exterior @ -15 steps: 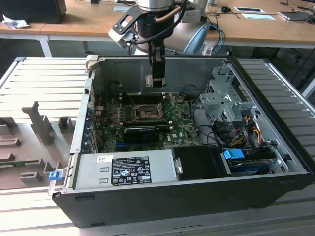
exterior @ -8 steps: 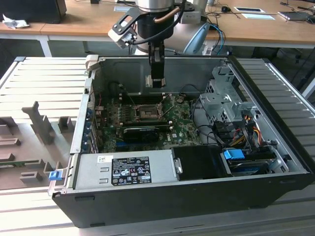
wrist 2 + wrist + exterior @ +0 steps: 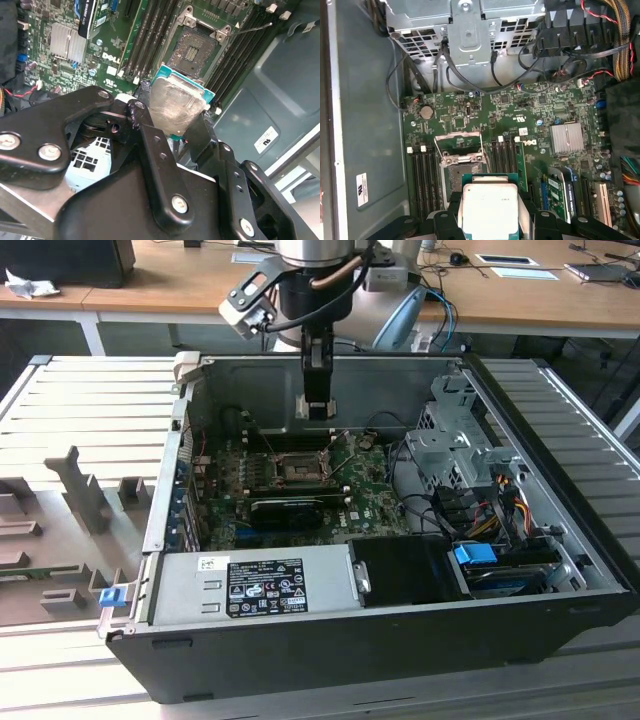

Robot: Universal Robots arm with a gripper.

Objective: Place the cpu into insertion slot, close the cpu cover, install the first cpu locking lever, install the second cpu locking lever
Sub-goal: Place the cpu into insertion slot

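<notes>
My gripper (image 3: 318,408) hangs inside the open computer case, shut on the cpu (image 3: 320,412), a flat square chip with a silvery top. In both wrist views the cpu (image 3: 175,105) (image 3: 490,210) sits clamped between the black fingers (image 3: 147,135). The insertion slot (image 3: 291,468) (image 3: 198,48) (image 3: 462,172) lies bare on the green motherboard, below the chip and a little to the exterior view's left. The cpu cover (image 3: 458,142) stands swung up at the slot's edge. A thin wire locking lever (image 3: 253,28) sticks out beside the slot.
Memory slots (image 3: 422,175) flank the socket on both sides. A black finned card (image 3: 285,510) lies just in front of it. The power supply (image 3: 250,585) fills the case's front, and a drive cage (image 3: 455,440) with cables stands at the exterior view's right.
</notes>
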